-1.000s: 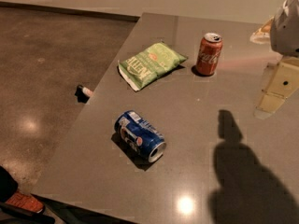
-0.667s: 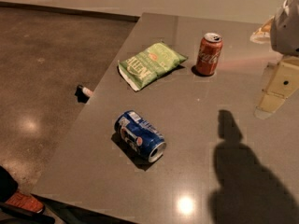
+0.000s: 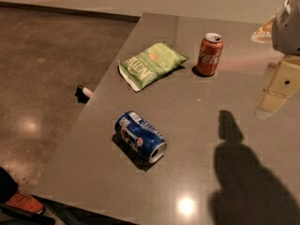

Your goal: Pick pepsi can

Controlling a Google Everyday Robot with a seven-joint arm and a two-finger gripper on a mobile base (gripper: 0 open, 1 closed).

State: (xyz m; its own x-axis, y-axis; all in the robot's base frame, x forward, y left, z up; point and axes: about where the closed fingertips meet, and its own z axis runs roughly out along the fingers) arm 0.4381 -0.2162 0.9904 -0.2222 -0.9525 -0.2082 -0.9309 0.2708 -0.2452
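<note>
Camera view, the only one supplied. All positions are given relative to the pepsi can.

1. The pepsi can (image 3: pixel 140 136) lies on its side on the grey bench (image 3: pixel 201 121), near the bench's left edge. One silver end faces the lower right of the picture. Nothing touches it.
2. A green snack bag (image 3: pixel 151 64) lies flat on the bench, beyond the pepsi can and apart from it.
3. A red soda can (image 3: pixel 209 54) stands upright beyond the pepsi can and to its right. It is just beside the bag's right corner, and whether the two touch cannot be told.
4. The gripper (image 3: pixel 261 71) is at the right edge of the picture, well apart from the pepsi can, beyond it and to its right. Its pale body is cut off by the picture's edge. Two cream fingers (image 3: pixel 280 86) stand apart with nothing between them, and they hold nothing.
5. A dark shadow (image 3: pixel 243 177) falls on the bench to the right of the pepsi can, reaching the lower edge of the picture. It does not reach the can.
6. A small dark object with a pale end (image 3: pixel 84 92) lies on the brown floor (image 3: pixel 47 50), to the left of the pepsi can and off the bench. What it is cannot be told.
7. A red-orange item (image 3: pixel 23 202) shows at floor level, below and left of the pepsi can, partly cut off by the picture's edge.
</note>
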